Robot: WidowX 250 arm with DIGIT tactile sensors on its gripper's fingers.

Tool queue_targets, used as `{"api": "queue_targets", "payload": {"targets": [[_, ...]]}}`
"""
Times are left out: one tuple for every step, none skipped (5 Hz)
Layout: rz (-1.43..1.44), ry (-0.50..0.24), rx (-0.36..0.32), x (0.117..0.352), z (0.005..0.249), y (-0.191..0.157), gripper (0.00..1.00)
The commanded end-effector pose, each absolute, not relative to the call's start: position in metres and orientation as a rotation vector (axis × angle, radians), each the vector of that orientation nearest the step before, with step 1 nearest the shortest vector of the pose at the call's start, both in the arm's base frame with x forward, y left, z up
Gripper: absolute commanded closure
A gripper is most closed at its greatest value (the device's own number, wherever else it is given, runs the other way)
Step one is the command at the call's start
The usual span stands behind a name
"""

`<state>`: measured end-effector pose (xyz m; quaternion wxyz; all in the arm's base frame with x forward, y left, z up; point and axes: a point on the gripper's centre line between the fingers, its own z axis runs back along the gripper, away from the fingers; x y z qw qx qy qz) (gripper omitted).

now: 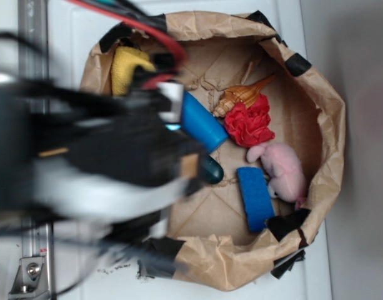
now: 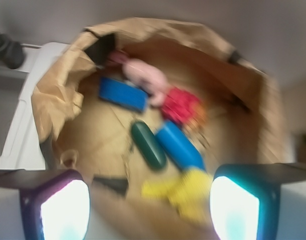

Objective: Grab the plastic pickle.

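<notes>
Here, in the exterior view, a WidowX arm [image 1: 97,156], blurred and dark, reaches over the rolled-down rim of a brown paper bag [image 1: 328,125] whose flattened floor holds a scatter of toys. The plastic pickle [image 1: 211,169], dark teal-green and glossy, shows only one rounded end past the arm, lying just beside the lower end of the blue bottle [image 1: 202,122]; the rest of it is hidden beneath the arm. Near them sit a seashell [image 1: 241,95], a red crumpled piece [image 1: 250,122], a pink soft toy [image 1: 283,169], the flat blue sponge [image 1: 255,199] and a yellow cloth [image 1: 130,67] by the bag's far wall. The gripper itself cannot be made out in this view. In the wrist view, soft with blur, the gripper [image 2: 150,207] frames the scene: its two fingers [image 2: 63,207] stand wide apart at the lower corners with nothing between them. The pickle [image 2: 148,145] lies whole on the bag floor above the gap, its long side close against the blue bottle [image 2: 179,146], apparently touching. That tight pairing likely explains the wide spread: the jaws must straddle the pickle alone, and a finger landing on the bottle could nudge both.
</notes>
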<state>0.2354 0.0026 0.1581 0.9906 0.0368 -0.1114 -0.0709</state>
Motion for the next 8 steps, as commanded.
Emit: {"api": "queue_targets", "payload": {"targets": [[-0.307, -0.170, 0.031, 0.277, 0.085, 0.009, 0.00], [-0.518, -0.149, 0.046, 0.279, 0.051, -0.013, 0.00], [-0.749, -0.093, 0.062, 0.267, 0.022, -0.033, 0.00], [-0.872, -0.097, 0.044, 0.247, 0.023, -0.034, 0.00], [-0.840, -0.134, -0.016, 0.238, 0.030, -0.032, 0.00], [-0.797, -0.132, -0.039, 0.235, 0.033, -0.038, 0.00], [-0.551, -0.108, 0.025, 0.230, 0.041, -0.032, 0.00], [-0.299, -0.160, 0.006, 0.228, 0.061, -0.025, 0.00]]}}
